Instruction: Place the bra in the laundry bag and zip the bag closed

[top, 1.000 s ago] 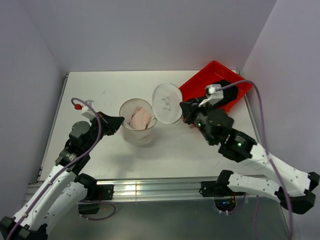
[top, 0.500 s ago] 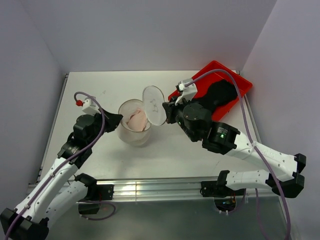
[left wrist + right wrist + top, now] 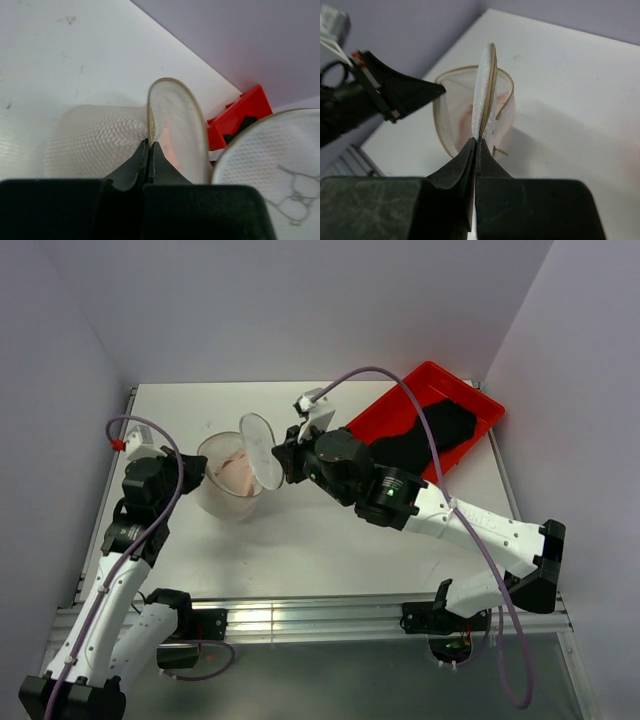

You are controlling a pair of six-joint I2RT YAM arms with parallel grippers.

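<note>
The white mesh laundry bag (image 3: 222, 498) stands open on the table left of centre, with the pink bra (image 3: 236, 469) inside it. My left gripper (image 3: 192, 471) is shut on the bag's left rim (image 3: 149, 107). My right gripper (image 3: 283, 462) is shut on the edge of the round zip lid (image 3: 260, 449) and holds it tilted upright over the bag's right rim. In the right wrist view the lid (image 3: 485, 82) shows edge-on above the fingertips, with the bag (image 3: 445, 127) and bra (image 3: 465, 118) behind it. The left wrist view shows the lid's squiggle mark (image 3: 295, 192).
A red plastic tray (image 3: 389, 417) holding a dark garment (image 3: 428, 436) sits at the back right; it also shows in the left wrist view (image 3: 247, 109). The right arm stretches across the table's middle. Walls close in the left, back and right sides.
My right gripper has swung the lid leftward, still tilted upright, over the bag. The bag and my left gripper have shifted left.
</note>
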